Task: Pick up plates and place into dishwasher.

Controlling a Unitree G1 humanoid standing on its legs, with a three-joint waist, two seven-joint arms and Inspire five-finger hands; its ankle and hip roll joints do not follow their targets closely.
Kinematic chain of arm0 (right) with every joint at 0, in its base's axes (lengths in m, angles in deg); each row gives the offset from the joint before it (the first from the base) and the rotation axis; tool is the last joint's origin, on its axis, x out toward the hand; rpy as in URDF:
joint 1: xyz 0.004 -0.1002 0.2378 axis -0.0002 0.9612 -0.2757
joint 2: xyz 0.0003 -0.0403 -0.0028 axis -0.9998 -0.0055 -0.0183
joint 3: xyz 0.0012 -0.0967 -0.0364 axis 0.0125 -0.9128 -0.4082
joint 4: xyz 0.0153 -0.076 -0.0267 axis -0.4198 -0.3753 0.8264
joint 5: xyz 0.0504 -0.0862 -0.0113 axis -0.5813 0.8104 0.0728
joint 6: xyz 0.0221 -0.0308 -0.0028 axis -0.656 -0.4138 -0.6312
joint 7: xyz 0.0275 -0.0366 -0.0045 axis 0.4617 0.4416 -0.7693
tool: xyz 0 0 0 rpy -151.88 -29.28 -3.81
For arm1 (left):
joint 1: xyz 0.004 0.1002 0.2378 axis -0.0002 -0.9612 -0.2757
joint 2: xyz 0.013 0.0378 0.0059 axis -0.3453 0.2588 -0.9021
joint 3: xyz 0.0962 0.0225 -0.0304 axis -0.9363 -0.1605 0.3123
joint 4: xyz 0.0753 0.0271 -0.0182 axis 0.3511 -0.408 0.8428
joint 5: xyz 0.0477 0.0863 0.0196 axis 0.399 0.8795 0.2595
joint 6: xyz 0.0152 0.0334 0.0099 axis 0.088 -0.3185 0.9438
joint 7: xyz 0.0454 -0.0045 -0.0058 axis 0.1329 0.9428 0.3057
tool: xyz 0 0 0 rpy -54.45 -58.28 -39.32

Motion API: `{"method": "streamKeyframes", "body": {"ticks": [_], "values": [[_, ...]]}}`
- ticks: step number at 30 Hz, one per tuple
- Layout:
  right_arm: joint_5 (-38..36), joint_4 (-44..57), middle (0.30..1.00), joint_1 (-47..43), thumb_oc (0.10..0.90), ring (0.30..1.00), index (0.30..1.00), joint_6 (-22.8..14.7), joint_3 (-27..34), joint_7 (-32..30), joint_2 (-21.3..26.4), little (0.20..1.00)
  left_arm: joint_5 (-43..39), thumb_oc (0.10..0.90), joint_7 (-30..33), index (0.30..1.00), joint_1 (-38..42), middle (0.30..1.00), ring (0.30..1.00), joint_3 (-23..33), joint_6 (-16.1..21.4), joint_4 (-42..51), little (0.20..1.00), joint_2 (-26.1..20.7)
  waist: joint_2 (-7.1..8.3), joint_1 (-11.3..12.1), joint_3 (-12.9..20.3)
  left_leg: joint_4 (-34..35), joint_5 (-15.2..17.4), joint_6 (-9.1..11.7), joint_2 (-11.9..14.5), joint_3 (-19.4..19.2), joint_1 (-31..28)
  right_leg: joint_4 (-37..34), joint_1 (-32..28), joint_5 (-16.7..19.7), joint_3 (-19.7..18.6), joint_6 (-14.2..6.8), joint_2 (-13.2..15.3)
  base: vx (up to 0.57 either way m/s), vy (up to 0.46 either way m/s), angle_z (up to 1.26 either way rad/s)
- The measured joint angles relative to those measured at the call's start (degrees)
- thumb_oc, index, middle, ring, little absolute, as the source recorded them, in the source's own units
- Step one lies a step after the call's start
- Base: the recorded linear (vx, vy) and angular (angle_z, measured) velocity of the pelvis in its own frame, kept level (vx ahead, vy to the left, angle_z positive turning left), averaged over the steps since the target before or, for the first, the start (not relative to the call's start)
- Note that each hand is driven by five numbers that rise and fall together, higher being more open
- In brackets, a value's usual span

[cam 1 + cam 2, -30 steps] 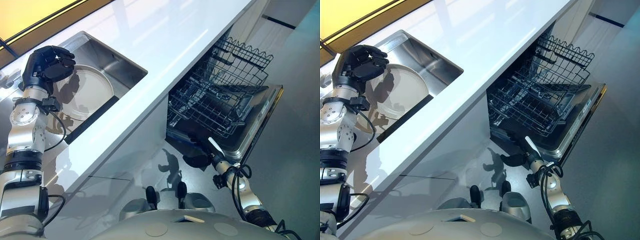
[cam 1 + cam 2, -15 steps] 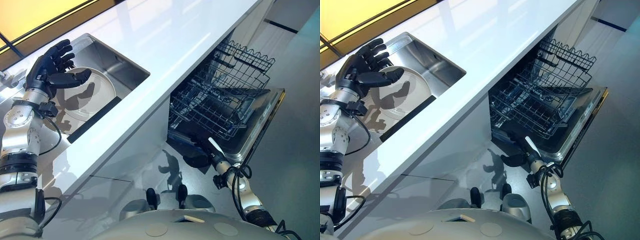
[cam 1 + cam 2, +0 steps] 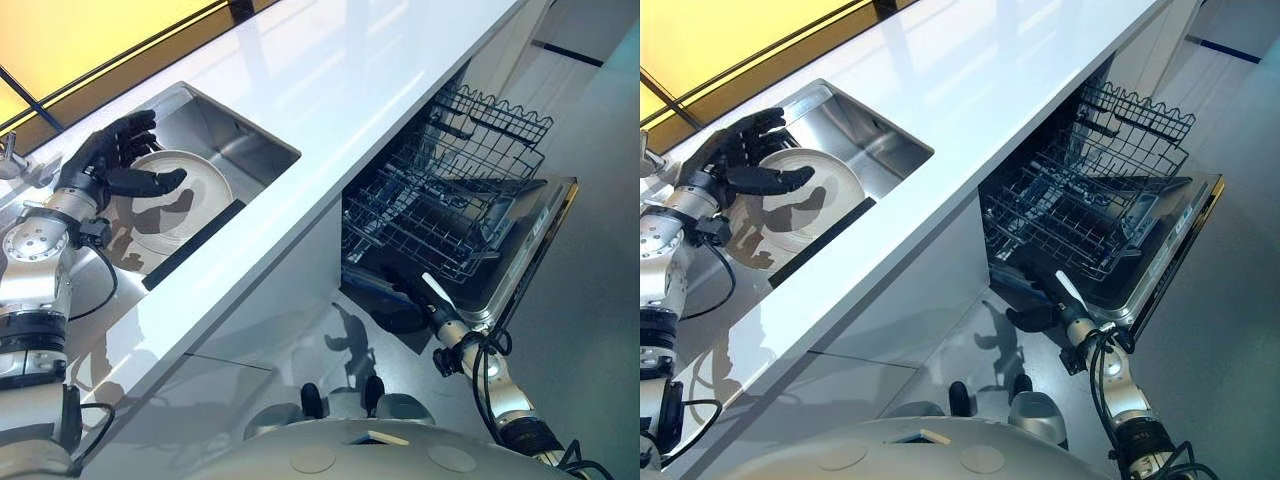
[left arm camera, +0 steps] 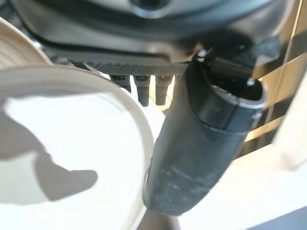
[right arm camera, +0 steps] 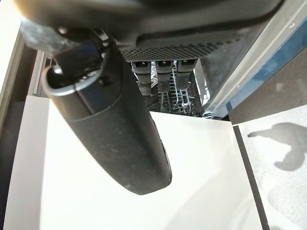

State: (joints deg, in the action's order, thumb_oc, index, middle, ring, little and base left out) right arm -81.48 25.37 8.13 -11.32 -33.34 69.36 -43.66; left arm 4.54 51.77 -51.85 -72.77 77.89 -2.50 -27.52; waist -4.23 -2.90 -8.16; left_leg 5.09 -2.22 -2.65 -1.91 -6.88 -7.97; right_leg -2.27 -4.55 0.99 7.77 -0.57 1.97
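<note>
A cream round plate [image 3: 195,195] lies in the steel sink [image 3: 235,135] set into the counter. My left hand [image 3: 112,165] hovers over the plate's far left rim, open, fingers spread and thumb stretched across the plate. In the left wrist view the thumb [image 4: 201,143] lies beside the plate [image 4: 67,143], whose rim runs close by it; whether they touch I cannot tell. The dishwasher's wire rack [image 3: 450,200] is pulled out, with no dishes in it. My right hand [image 3: 1030,318] hangs low, open, just in front of the dishwasher door, holding nothing.
A long white countertop [image 3: 330,80] runs between sink and dishwasher. The dishwasher door [image 3: 530,250] is folded down over the grey floor. A black strip [image 3: 195,245] lines the sink's near edge. A tap [image 3: 10,155] stands at the far left.
My left hand, curled above the sink a second ago, has opened its fingers and dropped lower over the plate. The camera has shifted a little. The right hand stays put.
</note>
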Motion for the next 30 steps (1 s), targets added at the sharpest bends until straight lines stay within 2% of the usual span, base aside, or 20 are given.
{"method": "streamKeyframes", "body": {"ticks": [4, 10, 14, 15, 16, 17, 22, 26, 30], "values": [[-0.32, 0.12, 0.9, 0.05, 0.8, 0.9, 0.9, 0.81, -0.07, 0.0, 0.38, 0.9, 8.0, 0.8, -1.4, 0.9, -0.56, 0.9, 0.9, -3.37, -1.49, -2.29, 0.9, -4.11, 0.01, 0.09, 0.01, 0.0, 0.0, 0.0, -0.05, 0.0, 0.12, -0.54, -0.06, 0.02, 0.02, 0.02, 0.03, 0.0, 0.0, 0.0], [-3.39, 1.03, 0.9, 0.09, 0.8, 0.9, 0.9, 1.84, -0.03, 0.06, 2.36, 0.9, 15.99, 0.8, -3.86, 0.9, -2.65, 0.9, 0.9, -3.94, -3.55, -2.59, 0.9, -6.8, 0.05, 0.18, 0.03, -0.01, 0.02, 0.02, -0.09, 0.19, 0.31, -0.78, -0.02, 0.3, 0.02, 0.03, -0.02, 0.0, 0.0, 0.0], [-4.53, 1.24, 0.9, 0.02, 0.8, 0.9, 0.9, 2.08, -0.03, 0.32, 3.44, 0.9, 21.76, 0.8, -6.76, 0.9, -2.37, 0.9, 0.9, -6.05, -3.64, -2.42, 0.9, -10.65, 0.05, 0.06, 0.02, 0.0, 0.02, 0.03, -0.08, 0.1, 0.31, -0.8, -0.02, 0.32, -0.01, 0.02, -0.05, 0.0, 0.0, 0.0], [-4.54, 1.24, 0.9, 0.01, 0.8, 0.9, 0.9, 2.15, -0.03, 0.36, 3.53, 0.9, 22.98, 0.564, -7.65, 0.698, -2.36, 0.698, 0.698, -6.05, -3.62, -1.92, 0.664, -11.16, 0.05, 0.05, 0.02, 0.0, 0.02, 0.03, -0.07, 0.11, 0.31, -0.8, -0.01, 0.32, -0.01, 0.02, -0.06, 0.0, 0.0, 0.0], [-4.68, 1.24, 0.9, 0.01, 0.8, 0.9, 0.9, 2.29, -0.05, 0.35, 3.54, 0.9, 24.29, 0.438, -8.0, 0.589, -2.06, 0.589, 0.589, -6.76, -3.38, -1.85, 0.538, -11.66, 0.05, 0.04, 0.02, 0.0, 0.03, 0.03, -0.05, 0.09, 0.31, -0.82, -0.01, 0.32, -0.01, 0.01, -0.07, 0.0, 0.0, 0.0], [-5.03, 1.27, 0.9, 0.0, 0.8, 0.9, 0.9, 2.42, -0.08, 0.36, 3.54, 0.9, 25.2, 0.1, -8.05, 0.3, -1.64, 0.3, 0.3, -7.9, -3.13, -1.76, 0.2, -12.32, 0.05, 0.04, 0.02, 0.0, 0.03, 0.04, -0.05, 0.05, 0.31, -0.87, -0.01, 0.31, -0.08, 0.01, -0.09, 0.0, 0.0, 0.0], [-6.68, 1.24, 0.9, 0.06, 0.8, 0.9, 0.9, 2.97, -0.09, 0.0, 3.54, 0.9, 28.72, 0.1, -8.0, 0.3, 0.33, 0.3, 0.3, -9.66, -2.46, -0.84, 0.2, -14.9, 0.05, -0.35, 0.02, 0.0, 0.05, 0.06, -0.11, -0.03, 0.33, -1.21, -0.06, 0.43, -0.32, -0.03, -0.1, -0.01, -0.008, -0.01], [-6.62, 1.08, 0.9, 0.09, 0.8, 0.9, 0.9, 3.02, -0.2, -0.31, 3.33, 0.9, 28.5, 0.1, -2.94, 0.3, 2.45, 0.3, 0.3, -10.07, -1.9, 0.65, 0.2, -14.73, 0.09, -0.32, -0.01, -0.01, 0.08, 0.09, -0.19, 0.38, 0.31, -2.12, -0.8, 0.88, -0.2, 0.02, -0.1, -0.01, -0.014, 0.05], [-6.41, 0.91, 0.9, 0.07, 0.8, 0.9, 0.9, 3.02, -0.2, -0.45, 1.78, 0.9, 27.85, 0.1, 2.1, 0.3, 3.17, 0.3, 0.3, -10.6, 0.83, 2.19, 0.2, -14.34, 0.1, -0.21, -0.01, 0.0, 0.11, 0.14, -0.19, 0.82, 0.39, -2.5, -1.0, 0.94, 0.16, 0.08, -0.16, -0.01, -0.006, 0.05]]}}
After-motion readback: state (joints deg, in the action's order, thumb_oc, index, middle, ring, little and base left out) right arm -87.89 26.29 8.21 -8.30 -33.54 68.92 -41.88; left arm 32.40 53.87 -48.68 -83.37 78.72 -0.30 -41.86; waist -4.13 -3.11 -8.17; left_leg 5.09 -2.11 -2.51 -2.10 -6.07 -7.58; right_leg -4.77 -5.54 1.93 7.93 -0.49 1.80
